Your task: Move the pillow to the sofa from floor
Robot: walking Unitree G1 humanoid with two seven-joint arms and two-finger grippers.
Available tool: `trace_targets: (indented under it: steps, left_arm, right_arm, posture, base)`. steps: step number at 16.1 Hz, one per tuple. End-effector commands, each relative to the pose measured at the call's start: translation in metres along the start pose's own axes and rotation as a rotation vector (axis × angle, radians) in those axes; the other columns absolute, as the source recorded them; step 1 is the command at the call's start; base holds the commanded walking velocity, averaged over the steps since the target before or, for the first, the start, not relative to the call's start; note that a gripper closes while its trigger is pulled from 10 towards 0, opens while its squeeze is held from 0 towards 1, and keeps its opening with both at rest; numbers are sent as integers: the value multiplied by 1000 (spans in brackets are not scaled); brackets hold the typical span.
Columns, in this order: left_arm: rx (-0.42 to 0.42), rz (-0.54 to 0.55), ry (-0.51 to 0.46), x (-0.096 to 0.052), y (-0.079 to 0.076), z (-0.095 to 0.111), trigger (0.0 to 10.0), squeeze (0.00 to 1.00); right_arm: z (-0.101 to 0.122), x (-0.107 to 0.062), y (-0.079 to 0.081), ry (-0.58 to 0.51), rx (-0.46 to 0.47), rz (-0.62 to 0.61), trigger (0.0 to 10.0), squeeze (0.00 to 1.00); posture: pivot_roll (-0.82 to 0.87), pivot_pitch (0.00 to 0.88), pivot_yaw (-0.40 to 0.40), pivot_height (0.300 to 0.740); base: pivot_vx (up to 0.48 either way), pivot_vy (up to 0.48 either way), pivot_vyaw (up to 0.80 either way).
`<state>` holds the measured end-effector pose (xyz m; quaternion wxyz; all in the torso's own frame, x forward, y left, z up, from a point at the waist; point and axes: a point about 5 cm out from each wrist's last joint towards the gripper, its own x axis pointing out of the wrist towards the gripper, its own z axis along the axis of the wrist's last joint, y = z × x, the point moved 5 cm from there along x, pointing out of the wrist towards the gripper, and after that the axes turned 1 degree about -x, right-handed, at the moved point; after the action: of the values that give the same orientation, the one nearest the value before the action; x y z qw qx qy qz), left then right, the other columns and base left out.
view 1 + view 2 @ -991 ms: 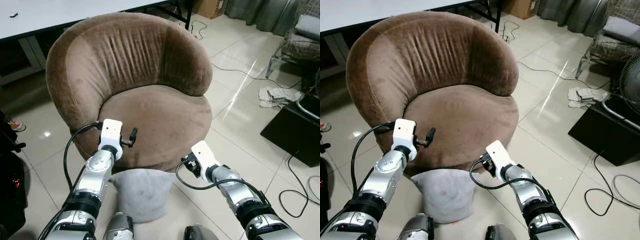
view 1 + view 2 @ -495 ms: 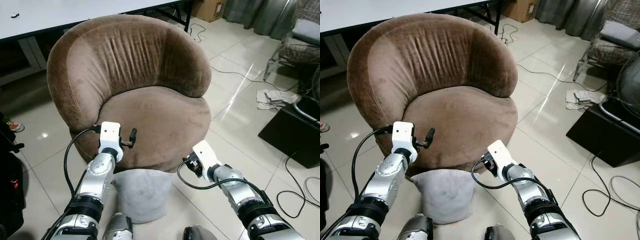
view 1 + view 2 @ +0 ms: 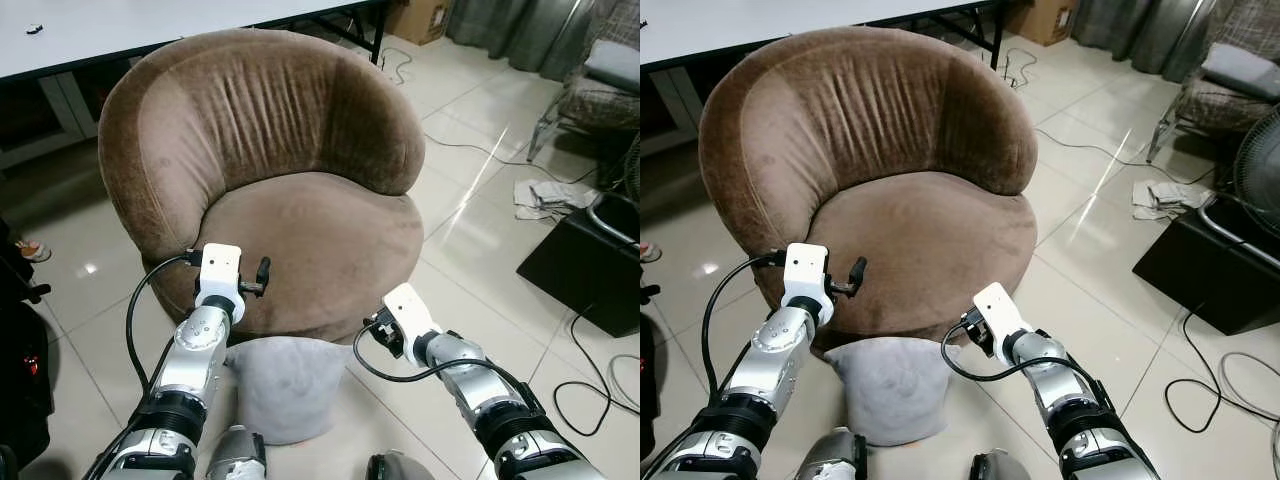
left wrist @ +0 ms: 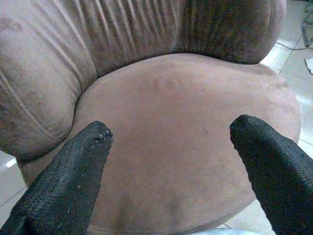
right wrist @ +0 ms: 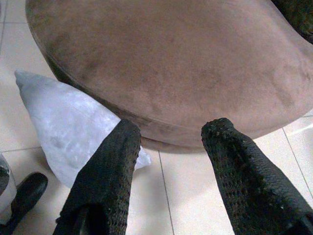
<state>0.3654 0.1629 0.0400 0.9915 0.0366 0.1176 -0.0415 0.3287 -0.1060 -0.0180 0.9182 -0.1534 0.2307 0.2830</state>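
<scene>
Grey pillow point(image 3: 285, 385), one, before one brown sofa point(image 3: 300, 220)

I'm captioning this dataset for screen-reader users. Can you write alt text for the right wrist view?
The right hand, its two black fingers open and empty, hangs above a tiled floor before the brown sofa. A pale grey pillow lies on the floor against the sofa's base.
</scene>
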Motion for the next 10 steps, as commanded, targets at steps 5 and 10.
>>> trace_targets:
  steps: [5,10]
  left_arm:
    - [-40,62,-149,-20,23,59,10000,0]
    - [-117,136,-125,-46,32,52,10000,0]
  right_arm:
    - [51,-10,-32,-113,105,-34,10000,0]
    - [98,-3,-34,-227,133,-43,10000,0]
  posture:
    - [56,0,-88,695]
    - [113,0,-104,695]
  base:
    - [0,0,0]
    - [0,0,0]
